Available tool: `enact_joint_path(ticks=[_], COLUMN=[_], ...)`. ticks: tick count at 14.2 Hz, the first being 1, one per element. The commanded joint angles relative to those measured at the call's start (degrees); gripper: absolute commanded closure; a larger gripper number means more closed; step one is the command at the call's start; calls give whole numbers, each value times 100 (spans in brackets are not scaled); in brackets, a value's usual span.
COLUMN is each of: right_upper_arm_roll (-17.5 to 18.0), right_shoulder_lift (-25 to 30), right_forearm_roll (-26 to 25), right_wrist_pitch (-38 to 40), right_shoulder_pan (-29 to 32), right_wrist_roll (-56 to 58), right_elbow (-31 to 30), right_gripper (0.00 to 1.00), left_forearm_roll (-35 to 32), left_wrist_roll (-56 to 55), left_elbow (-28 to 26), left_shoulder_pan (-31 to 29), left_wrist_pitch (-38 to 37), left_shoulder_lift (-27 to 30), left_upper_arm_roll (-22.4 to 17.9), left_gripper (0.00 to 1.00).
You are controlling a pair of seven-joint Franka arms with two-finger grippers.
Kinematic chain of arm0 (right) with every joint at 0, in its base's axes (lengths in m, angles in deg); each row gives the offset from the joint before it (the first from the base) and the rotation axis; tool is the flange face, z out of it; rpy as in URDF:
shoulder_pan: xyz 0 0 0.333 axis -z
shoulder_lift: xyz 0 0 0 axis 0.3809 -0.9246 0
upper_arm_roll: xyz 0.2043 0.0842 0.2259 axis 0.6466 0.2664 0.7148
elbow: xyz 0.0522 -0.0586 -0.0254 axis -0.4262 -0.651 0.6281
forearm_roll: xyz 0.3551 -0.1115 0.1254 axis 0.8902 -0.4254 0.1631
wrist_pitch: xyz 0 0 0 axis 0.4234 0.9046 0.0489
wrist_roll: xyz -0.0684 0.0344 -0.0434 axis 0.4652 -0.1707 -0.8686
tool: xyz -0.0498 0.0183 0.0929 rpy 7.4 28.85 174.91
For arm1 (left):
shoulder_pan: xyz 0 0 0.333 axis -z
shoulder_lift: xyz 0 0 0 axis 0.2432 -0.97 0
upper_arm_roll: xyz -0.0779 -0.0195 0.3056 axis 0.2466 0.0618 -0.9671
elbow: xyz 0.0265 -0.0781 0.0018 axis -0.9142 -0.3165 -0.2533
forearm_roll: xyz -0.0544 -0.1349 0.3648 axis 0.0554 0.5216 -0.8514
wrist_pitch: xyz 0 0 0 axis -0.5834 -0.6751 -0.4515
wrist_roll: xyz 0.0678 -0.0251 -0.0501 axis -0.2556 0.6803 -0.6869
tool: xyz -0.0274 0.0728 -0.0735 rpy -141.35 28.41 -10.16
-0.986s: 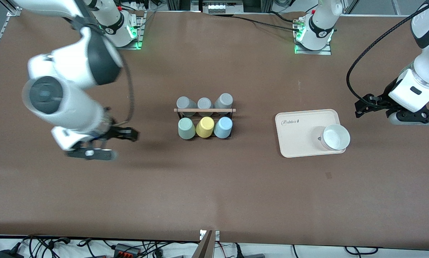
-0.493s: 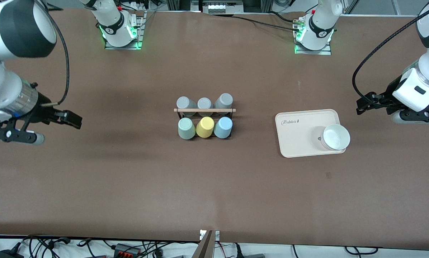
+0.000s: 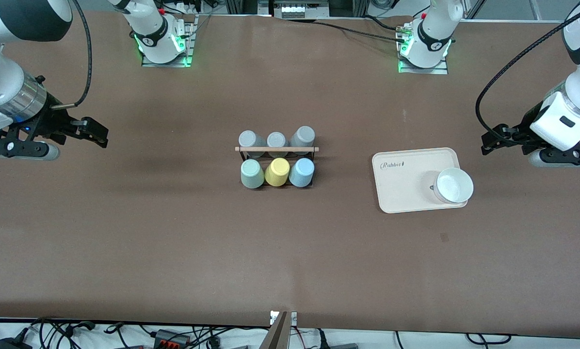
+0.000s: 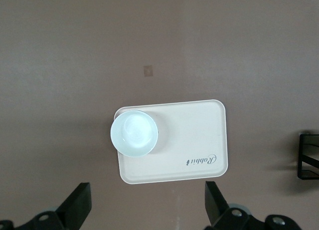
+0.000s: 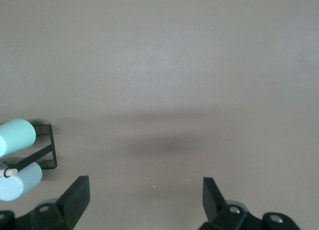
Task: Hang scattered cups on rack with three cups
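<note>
The black wire rack with a wooden rod across its top stands mid-table. The mint green cup and the light blue cup sit on its nearer pegs, with the yellow cup between them. Three grey cups fill the farther row. My right gripper is open and empty over bare table toward the right arm's end. In the right wrist view it faces bare table, with the mint cup and the rack at the edge. My left gripper is open and empty, beside the tray.
A cream rounded tray holding a white bowl lies toward the left arm's end. Both show in the left wrist view, the tray and the bowl, ahead of the open left gripper.
My right arm has swung away from the rack toward the right arm's end of the table, its gripper empty. The left gripper has shifted only slightly. The cups have not moved.
</note>
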Motion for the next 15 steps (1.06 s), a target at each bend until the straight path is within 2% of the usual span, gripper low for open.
enact_joint_path(ticks=[1,4,9,15], right_upper_arm_roll=[62,53,62,53], right_shoulder_lift=[505,497,190,154], right_forearm_roll=[270,271,262,245], right_wrist_pitch=[-234,-182,-156,-155], right_shoulder_pan=[283,301,319,345], right_wrist_roll=[254,263,210,281], right_elbow=[-616,-555,-11,25], right_gripper=[0,0,0,0], left_forearm_roll=[111,111,111,111], left_wrist_roll=[124,124,124,124], left_elbow=[76,76,76,31], left_shoulder_pan=[-36,-27,-27,-36], left_wrist_pitch=[-109,-91,-100,-144], left_shoulder_lift=[31,31,31,13], left_upper_arm_roll=[-2,16,25,25], left_gripper=[0,0,0,0])
